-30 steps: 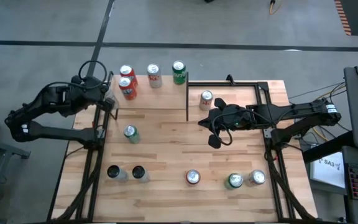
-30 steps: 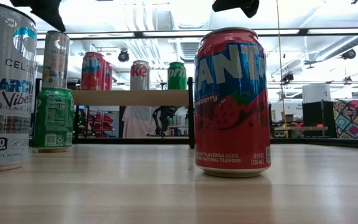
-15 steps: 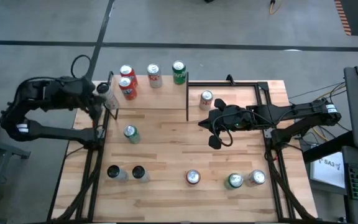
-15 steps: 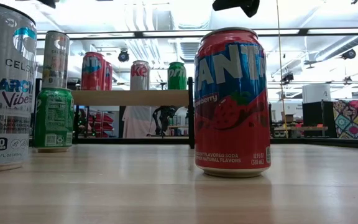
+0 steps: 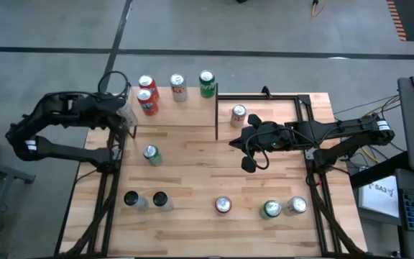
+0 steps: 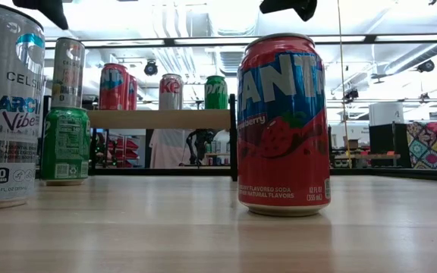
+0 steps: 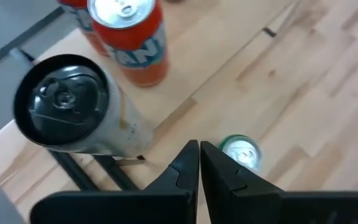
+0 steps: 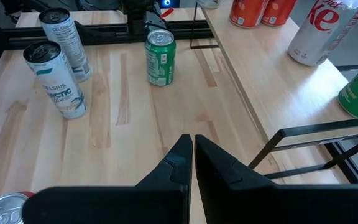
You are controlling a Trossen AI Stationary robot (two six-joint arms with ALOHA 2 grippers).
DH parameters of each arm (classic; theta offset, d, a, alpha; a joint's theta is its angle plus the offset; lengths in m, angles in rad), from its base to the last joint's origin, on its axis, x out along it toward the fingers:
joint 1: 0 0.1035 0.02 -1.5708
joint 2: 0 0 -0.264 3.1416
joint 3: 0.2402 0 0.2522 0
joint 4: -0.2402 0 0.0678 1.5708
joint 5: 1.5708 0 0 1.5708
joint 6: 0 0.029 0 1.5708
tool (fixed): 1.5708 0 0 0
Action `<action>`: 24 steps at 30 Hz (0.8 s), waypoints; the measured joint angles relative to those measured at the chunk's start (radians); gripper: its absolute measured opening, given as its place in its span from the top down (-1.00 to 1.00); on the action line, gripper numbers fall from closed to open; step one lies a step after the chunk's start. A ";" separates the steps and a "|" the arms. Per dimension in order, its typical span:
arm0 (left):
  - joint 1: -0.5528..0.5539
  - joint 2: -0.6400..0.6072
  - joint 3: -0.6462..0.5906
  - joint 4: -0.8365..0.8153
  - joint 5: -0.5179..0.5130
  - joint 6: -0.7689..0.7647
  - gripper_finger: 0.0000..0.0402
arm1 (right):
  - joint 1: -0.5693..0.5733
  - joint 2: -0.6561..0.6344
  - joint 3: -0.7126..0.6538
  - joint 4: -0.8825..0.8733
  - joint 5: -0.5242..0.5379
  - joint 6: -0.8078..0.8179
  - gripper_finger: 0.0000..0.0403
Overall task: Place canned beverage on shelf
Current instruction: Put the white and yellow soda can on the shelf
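Partly done, judging by layout. Five cans standing on the small light plain-wood shelf with thin black posts (image 5: pixel 175 108): two red cans (image 5: pixel 146 95), silver-red can (image 5: pixel 178 86), green can (image 5: pixel 206 83), plus a tall pale can with black lid (image 7: pixel 73 109) at the shelf's corner, just ahead of the left tool (image 7: pixel 199 163). Left tool pressed together, holding nothing (hovering beside that corner). Right tool (image 8: pixel 192 157) also pressed together, empty, parked mid-worktop, a silver-topped can (image 5: pixel 238 113) just beyond it. Still left on the plank-striped wooden worktop (image 5: pixel 192 173): green can below the left tool, two dark-topped cans, three along the near edge.
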 joint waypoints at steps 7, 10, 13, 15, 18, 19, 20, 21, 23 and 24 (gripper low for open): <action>0.000 0.053 -0.004 0.001 -0.029 0.009 1.00 | 0.002 0.000 0.000 -0.003 0.000 -0.006 0.96; 0.001 0.066 -0.002 0.001 -0.049 0.039 1.00 | 0.004 0.000 0.000 -0.003 0.000 -0.009 0.96; 0.001 0.068 -0.002 0.001 -0.070 0.106 1.00 | 0.011 0.000 0.000 -0.005 0.000 -0.017 0.96; 0.001 0.068 -0.002 0.001 -0.093 0.138 1.00 | 0.017 0.000 0.000 -0.005 0.000 -0.019 0.96; 0.001 0.061 -0.002 0.001 -0.115 0.188 1.00 | 0.027 0.000 0.000 -0.005 0.000 -0.019 0.96; 0.001 0.057 -0.002 0.001 -0.116 0.206 1.00 | 0.029 0.000 0.000 -0.005 0.000 -0.019 0.96; 0.001 0.053 -0.002 0.001 -0.117 0.222 1.00 | 0.032 0.000 0.000 -0.005 0.000 -0.019 0.96; 0.001 0.049 -0.002 0.001 -0.117 0.237 1.00 | 0.034 0.000 0.000 -0.005 0.000 -0.018 0.96; 0.001 0.044 -0.002 0.001 -0.121 0.258 1.00 | 0.035 0.000 0.000 -0.004 0.000 -0.018 0.96; 0.001 0.041 -0.002 0.001 -0.125 0.271 1.00 | 0.035 0.000 0.000 -0.004 0.000 -0.018 0.96</action>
